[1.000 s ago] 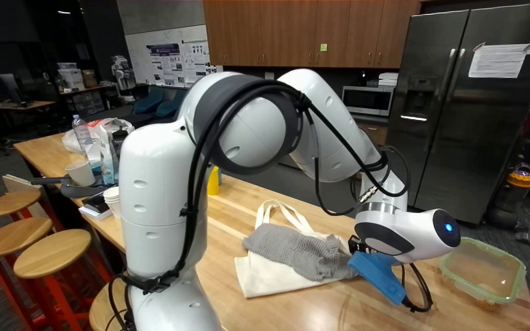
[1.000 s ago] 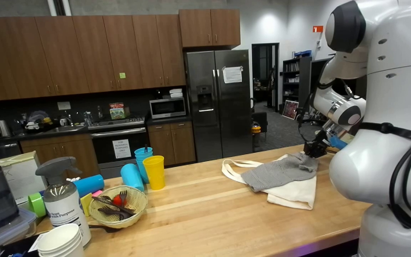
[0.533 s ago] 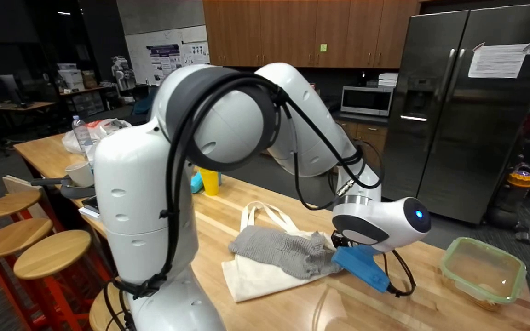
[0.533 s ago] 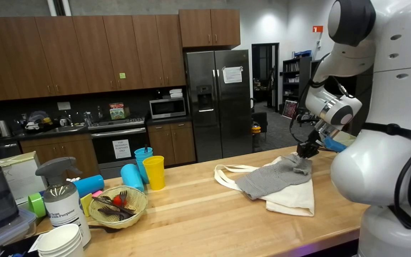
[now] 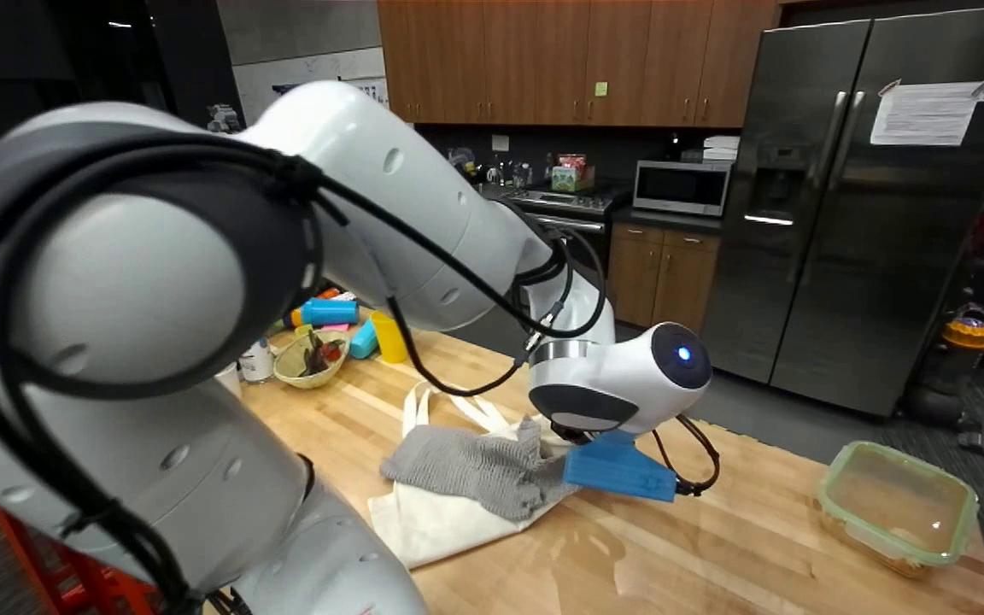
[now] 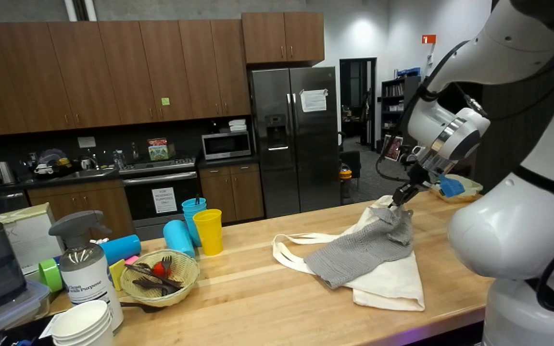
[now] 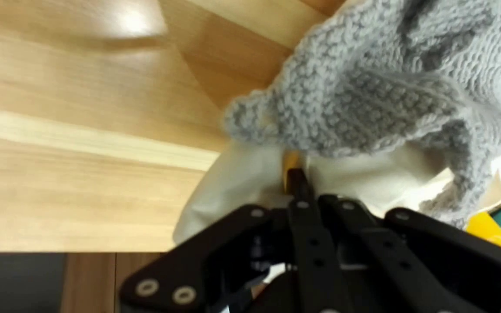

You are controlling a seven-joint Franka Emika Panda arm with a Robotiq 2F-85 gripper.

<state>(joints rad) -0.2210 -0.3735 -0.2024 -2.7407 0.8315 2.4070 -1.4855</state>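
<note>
Wrist view: the gripper (image 7: 304, 186) clamps a cream bag (image 7: 237, 187) that grey cloth (image 7: 363, 102) partly hides.

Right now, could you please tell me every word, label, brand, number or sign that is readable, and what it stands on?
"Clean with Purpose": spray bottle.
"FOR RESEARCH PURPOSES ONLY": white sheet on the oven.
Too small or blurred to read: taped paper on the refrigerator, orange wall sign, bright box above the oven, white box behind the spray bottle, bottle's finer print.

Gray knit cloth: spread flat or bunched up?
Partly bunched: in both exterior views the gray knit cloth is rumpled near the gripper; its far end lies spread.
</note>
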